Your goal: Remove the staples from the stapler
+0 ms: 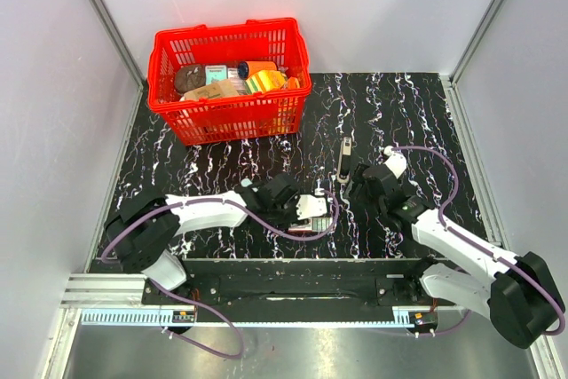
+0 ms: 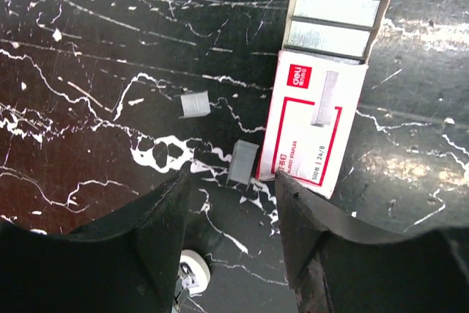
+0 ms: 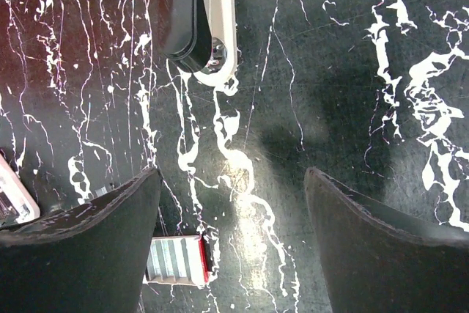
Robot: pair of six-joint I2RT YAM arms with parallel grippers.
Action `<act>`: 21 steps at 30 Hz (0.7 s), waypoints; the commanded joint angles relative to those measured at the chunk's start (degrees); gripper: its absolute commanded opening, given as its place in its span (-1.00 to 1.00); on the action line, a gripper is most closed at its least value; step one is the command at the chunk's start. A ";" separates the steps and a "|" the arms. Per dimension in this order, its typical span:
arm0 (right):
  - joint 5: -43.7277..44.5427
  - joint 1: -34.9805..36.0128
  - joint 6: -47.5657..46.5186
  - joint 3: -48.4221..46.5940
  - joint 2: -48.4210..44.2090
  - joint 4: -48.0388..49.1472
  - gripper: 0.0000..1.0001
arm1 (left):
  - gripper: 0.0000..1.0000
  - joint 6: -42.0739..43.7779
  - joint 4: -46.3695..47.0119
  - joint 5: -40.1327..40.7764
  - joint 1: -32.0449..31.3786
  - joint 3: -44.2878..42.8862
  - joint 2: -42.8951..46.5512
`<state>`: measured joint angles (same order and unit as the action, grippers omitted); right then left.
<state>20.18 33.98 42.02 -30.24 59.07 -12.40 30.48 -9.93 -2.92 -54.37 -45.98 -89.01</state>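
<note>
Left gripper (image 2: 233, 175) gapes beside the staple box (image 2: 311, 126) edge; right gripper (image 3: 233, 174) gapes empty, stapler (image 3: 198, 12) just ahead.

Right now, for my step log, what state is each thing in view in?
Staple box: tray slid out, strips showing.
Loose staples: two short pieces on the table.
Stapler: lying on the table, unheld.
Left hand: open, empty.
Right hand: open, empty.
Red basket: upright, filled with items.
</note>
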 commanded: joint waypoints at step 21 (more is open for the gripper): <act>1.00 0.30 2.01 0.35 -1.24 0.36 0.73 | 0.09 -0.16 5.71 3.88 -6.98 -1.57 -1.08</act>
<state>20.25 33.98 43.57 -30.06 58.19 -12.84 31.07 -5.91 0.71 -61.23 -45.98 -90.63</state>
